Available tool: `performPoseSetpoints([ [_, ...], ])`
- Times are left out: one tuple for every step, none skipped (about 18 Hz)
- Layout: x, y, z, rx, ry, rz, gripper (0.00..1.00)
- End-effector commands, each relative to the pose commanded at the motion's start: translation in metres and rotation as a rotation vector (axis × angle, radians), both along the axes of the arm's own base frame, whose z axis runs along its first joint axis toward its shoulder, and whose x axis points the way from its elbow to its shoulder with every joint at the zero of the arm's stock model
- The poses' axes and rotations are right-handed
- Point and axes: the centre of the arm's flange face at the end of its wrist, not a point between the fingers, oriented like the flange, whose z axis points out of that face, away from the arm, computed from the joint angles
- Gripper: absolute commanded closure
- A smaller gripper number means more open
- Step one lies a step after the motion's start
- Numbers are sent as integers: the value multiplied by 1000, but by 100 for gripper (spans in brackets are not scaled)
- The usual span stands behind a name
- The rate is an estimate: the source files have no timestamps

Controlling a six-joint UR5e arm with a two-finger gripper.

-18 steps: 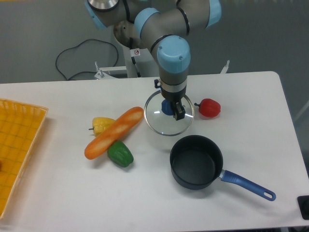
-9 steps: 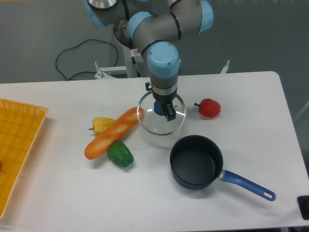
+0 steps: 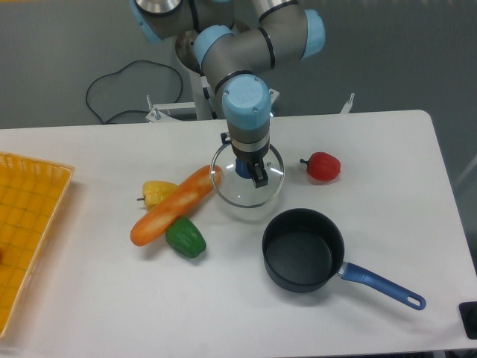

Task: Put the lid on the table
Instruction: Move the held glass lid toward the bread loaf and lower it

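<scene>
Just above the white table (image 3: 373, 156), between the baguette (image 3: 177, 204) and the red pepper (image 3: 322, 166), the glass lid (image 3: 248, 177) should be lowered level, clear of the loaf's tip, before release, as the gripper (image 3: 249, 169) has its jaws narrowly clamped on the lid's blue knob.

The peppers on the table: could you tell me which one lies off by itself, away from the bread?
The red pepper, right of the lid, lies alone. The yellow pepper and green pepper both sit against the baguette.
</scene>
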Motion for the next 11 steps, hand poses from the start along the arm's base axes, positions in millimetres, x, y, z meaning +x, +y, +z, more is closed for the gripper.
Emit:
performPoseSetpoints([
  [1, 2, -2, -11, 11, -8, 53],
  [2, 3, -3, -24, 22, -15, 53],
  [1, 4, -7, -32, 19, -16, 53],
  [0, 5, -8, -34, 19, -15, 53],
  [-2, 7, -8, -34, 22, -17, 54],
  [-4, 8, -9, -34, 23, -15, 54],
  [-5, 10, -9, -34, 25, -15, 54],
  [-7, 11, -13, -38, 21, -11, 54],
  [-10, 12, -15, -42, 24, -7, 54],
  [-11, 12, -15, -53, 35, 1, 54],
  [-13, 12, -18, -69, 46, 9, 54],
])
